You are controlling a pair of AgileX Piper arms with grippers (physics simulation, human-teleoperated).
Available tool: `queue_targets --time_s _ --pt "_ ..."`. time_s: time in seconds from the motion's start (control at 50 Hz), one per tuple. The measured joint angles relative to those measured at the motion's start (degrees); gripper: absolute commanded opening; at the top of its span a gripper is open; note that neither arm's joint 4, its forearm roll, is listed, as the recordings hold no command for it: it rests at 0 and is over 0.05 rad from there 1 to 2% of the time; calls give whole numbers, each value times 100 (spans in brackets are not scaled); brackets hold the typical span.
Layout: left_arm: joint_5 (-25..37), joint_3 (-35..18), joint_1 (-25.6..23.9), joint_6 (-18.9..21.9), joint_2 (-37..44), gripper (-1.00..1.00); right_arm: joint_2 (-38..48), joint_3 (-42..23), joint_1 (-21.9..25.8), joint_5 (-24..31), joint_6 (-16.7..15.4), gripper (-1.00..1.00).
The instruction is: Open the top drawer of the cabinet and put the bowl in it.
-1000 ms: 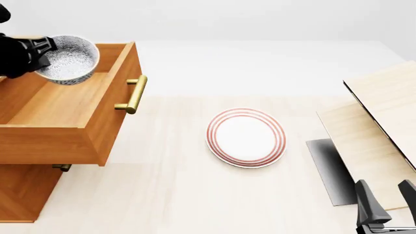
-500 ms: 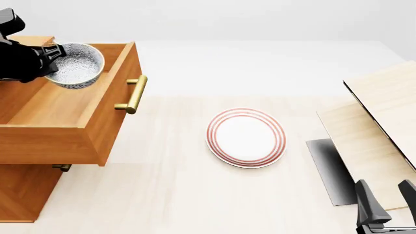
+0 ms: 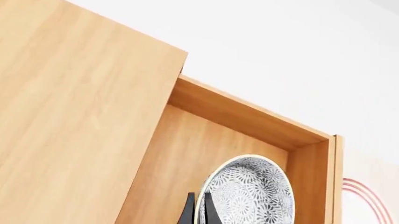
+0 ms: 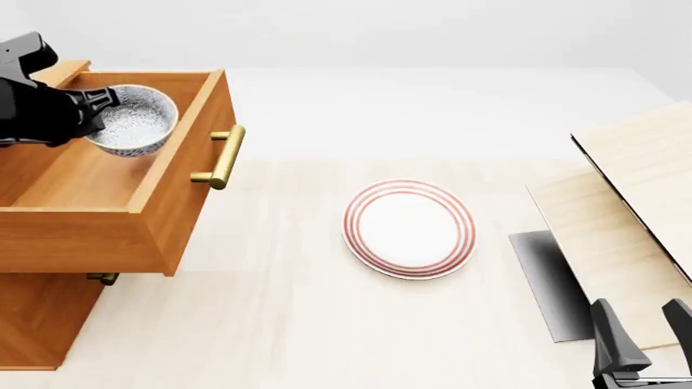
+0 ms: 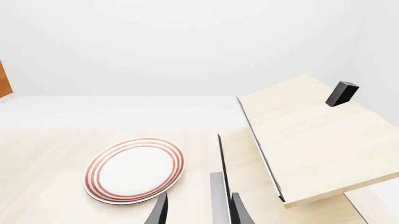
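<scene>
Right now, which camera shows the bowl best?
The front view: the whole bowl shows, held by the left hand over the open top drawer. The left wrist view crops it at the frame's edge; the right wrist view misses it.

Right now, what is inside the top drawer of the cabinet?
Inside the open top drawer only the bowl shows, gripped on its rim by the left gripper. Bare wooden floor is around it. The arm covers the drawer's back corner, so that part stays unseen.
</scene>
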Motion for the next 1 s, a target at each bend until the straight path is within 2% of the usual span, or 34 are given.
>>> queue_targets --time_s 0.38,0.4,1.0 --pt "-113 45 105 52 144 -100 0 0 0 0 0 100" --pt "-112 43 116 59 144 100 0 0 0 0 0 100" --pt "179 -171 142 291 24 100 0 0 0 0 0 100"
